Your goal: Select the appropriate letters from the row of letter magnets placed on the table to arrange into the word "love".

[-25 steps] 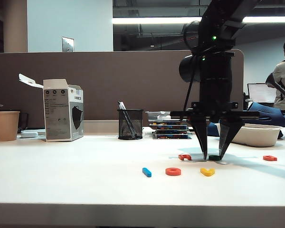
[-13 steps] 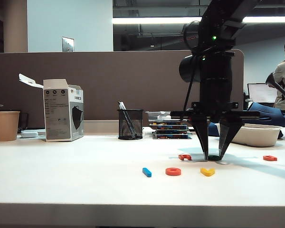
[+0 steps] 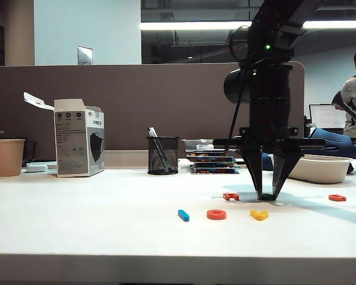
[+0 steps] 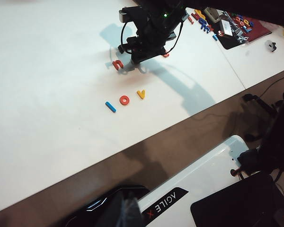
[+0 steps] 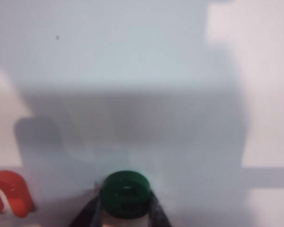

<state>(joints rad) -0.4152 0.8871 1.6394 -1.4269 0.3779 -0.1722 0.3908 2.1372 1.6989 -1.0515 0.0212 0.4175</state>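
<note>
On your table [image 3: 77, 219], reading left to right in the exterior view, you have the blue bar [image 3: 183, 215], the ring [image 3: 216, 214] and the yellow V [image 3: 259, 215] lined up near the front edge, close together but not touching. That gives you "l", "o" and "v"; by my judgement three of the four letters are placed and only the last one is left.

Behind that row, the arch letter [image 3: 230, 196] lies just left of the right gripper [image 3: 266, 195], and you do not need it. The green e [image 5: 126, 194] sits between the gripper's fingertips [image 5: 90, 215], down on the table, behind the V and slightly to its right. The jaws stand about a quarter open and hug the e on both sides; the wrist view shows them against its edges, but you cannot tell yet whether the grip is firm or the letter has left the table.

Far right, the other orange-red letter [image 3: 337, 197] lies well apart and stays out of the word.

Your left gripper is not in the exterior view; its wrist camera looks down on the scene from high and away
</note>
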